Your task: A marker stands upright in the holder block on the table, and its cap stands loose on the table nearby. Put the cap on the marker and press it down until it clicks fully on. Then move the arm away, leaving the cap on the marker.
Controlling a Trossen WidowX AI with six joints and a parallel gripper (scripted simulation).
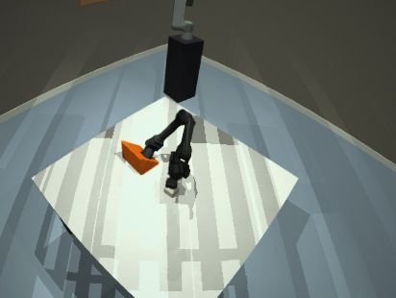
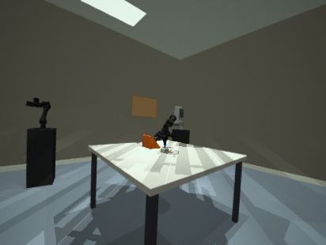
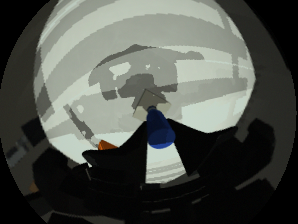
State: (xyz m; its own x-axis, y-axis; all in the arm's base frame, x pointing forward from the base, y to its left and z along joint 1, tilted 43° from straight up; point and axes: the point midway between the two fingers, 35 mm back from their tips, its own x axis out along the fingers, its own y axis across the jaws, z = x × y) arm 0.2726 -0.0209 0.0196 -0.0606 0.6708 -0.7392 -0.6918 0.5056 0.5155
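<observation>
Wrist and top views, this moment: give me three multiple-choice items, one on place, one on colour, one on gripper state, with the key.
1. Where is the gripper?
A. Over the holder block
B. Over the orange wedge
C. Off the table

2. What colour is the cap?
A. Red
B. Blue
C. Green

3. What state is the gripper in?
A. Open, empty
B. Shut, empty
C. Shut on the cap

Key: 1 A, the top view shows it above the block; 2 B, blue in the wrist view; 3 C, the cap sits between the fingers.
</observation>
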